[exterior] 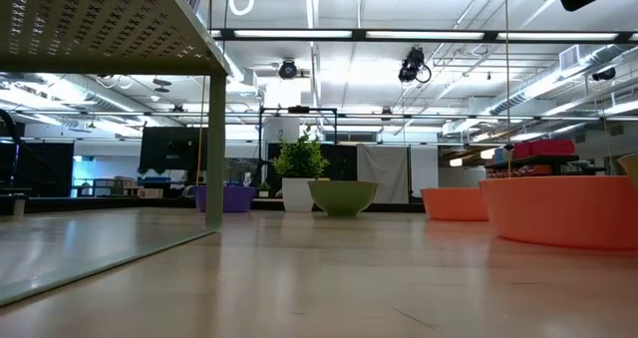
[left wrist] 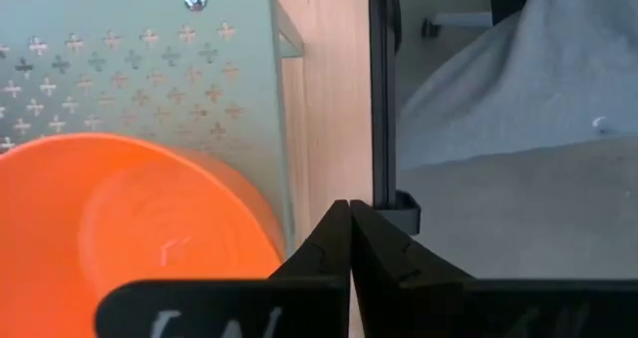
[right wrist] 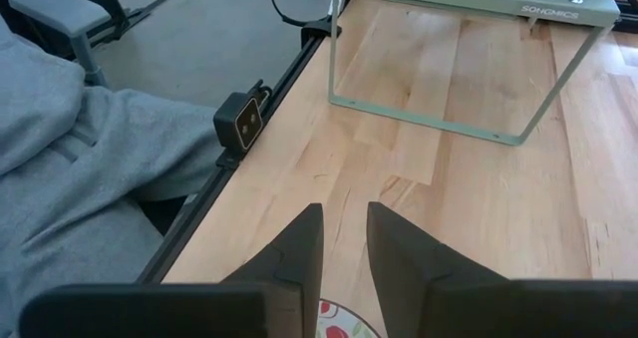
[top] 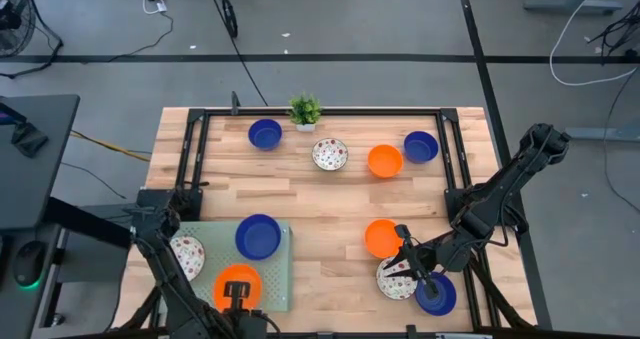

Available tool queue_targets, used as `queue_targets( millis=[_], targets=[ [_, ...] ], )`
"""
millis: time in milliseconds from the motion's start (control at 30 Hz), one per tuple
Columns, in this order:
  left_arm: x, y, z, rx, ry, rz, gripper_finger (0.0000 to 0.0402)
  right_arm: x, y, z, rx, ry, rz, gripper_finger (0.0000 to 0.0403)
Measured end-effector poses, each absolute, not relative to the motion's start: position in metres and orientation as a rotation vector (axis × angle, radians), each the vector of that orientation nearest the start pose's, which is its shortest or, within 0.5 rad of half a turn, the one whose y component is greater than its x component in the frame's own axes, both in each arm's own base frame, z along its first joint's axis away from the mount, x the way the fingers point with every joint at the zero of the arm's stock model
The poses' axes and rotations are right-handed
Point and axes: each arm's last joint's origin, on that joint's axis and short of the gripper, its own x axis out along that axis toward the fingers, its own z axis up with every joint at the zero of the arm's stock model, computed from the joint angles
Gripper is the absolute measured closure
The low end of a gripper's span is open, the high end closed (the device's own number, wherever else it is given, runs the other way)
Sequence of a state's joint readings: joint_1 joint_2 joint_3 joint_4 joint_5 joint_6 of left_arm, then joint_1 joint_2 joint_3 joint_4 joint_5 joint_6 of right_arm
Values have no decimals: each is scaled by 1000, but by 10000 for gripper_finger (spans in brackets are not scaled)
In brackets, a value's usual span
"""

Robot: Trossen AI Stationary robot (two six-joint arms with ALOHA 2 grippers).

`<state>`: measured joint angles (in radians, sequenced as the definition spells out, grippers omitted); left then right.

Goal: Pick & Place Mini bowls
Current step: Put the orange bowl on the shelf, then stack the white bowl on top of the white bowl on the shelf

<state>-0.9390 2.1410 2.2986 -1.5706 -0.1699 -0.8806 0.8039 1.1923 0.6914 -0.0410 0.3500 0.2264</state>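
Observation:
A pale green perforated tray stands on legs at the table's near left. On it sit a dark blue bowl and an orange bowl; a white speckled bowl is at its left edge. My left gripper hovers shut just beside the orange bowl. My right gripper is open by a narrow gap above a speckled bowl at the near right, pointing toward the tray. Its fingers touch nothing I can see. An orange bowl and a blue bowl flank that speckled bowl.
Near the far edge stand a blue bowl, a speckled bowl, an orange bowl, another blue bowl and a small potted plant. A black frame rims the table. Bare wood lies mid-table.

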Motion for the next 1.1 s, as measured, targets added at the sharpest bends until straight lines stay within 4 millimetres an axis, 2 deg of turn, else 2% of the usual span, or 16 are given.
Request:
queue_targets(
  millis=[267,400,500,600,667,733,800,867,1000,1100],
  targets=[
    [243,-331,328,-64,1390,-35,399,179,171,235,-80,504,387,319],
    [234,-334,332,-2,1327,-44,399,179,171,235,-82,503,387,319],
    [226,-335,346,128,1124,-49,399,179,171,235,-82,503,387,319],
    [223,-339,362,322,811,-22,399,179,171,235,-83,501,387,319],
    [229,-341,369,443,613,68,399,180,171,235,-83,498,386,319],
    [239,-336,374,561,530,139,399,180,170,235,-81,495,382,319],
    [257,-322,373,622,603,106,399,182,169,236,-82,486,379,319],
    [281,-300,370,603,721,55,399,183,169,237,-85,473,377,319],
    [334,-241,369,557,883,-4,399,185,168,239,-80,459,374,319],
    [368,-188,368,519,954,1,399,185,168,238,-77,468,371,319]
  ],
)
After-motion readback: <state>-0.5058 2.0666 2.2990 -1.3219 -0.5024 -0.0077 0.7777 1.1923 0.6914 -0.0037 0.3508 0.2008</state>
